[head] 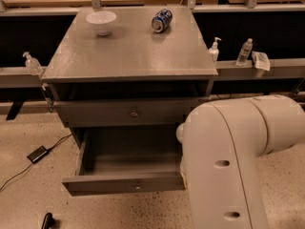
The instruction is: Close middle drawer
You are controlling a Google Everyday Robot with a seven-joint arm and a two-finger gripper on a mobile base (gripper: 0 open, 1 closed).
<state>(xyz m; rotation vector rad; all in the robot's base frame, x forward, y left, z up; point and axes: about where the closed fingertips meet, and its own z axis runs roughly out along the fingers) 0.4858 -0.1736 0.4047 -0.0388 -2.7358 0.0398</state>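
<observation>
Middle drawer (121, 183) stands pulled far out of the grey cabinet toward 6 o'clock. Its shallow tray is open to view, and its low front carries a tiny pale knob at the centre. At 12 o'clock above it sits the top drawer (119, 113) with a darker round knob. The robot's white arm (238, 166) fills the space from 3 to 5 o'clock of the open drawer and covers its right end. The gripper is hidden behind that arm near the drawer's right end, so I cannot tell how it stands or whether it holds anything. On the tabletop (128, 51), a white bowl (101, 22) rests at 11 o'clock and a blue can (161, 20) lies on its side at 1 o'clock. A black adapter (37, 153) lies on the floor at 9 o'clock of the drawer.
</observation>
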